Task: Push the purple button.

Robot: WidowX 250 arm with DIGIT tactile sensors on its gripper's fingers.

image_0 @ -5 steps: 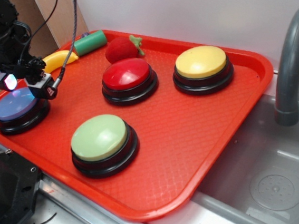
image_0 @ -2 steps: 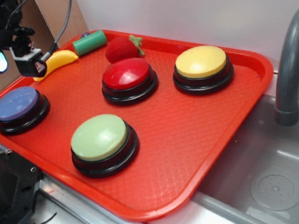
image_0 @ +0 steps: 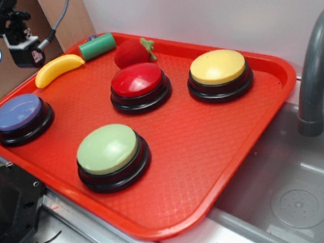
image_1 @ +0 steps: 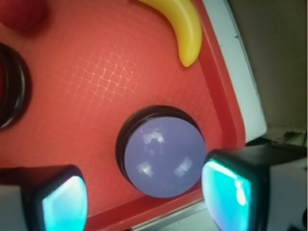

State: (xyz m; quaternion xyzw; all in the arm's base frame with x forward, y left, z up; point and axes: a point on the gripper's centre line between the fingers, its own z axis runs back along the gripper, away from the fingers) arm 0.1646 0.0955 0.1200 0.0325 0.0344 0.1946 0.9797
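The gripper (image_0: 4,49) has risen from the purple button (image_0: 16,112) and now hangs high above the tray's (image_0: 211,151) left corner, clear of everything. Its fingers (image_1: 226,187) are spread apart, holding nothing. The button sits untouched near the tray's left edge, below the toy banana (image_0: 58,68) — in the wrist view it lies between the two pads. Since the gripper was down on the dome a second ago, the press is probably done already.
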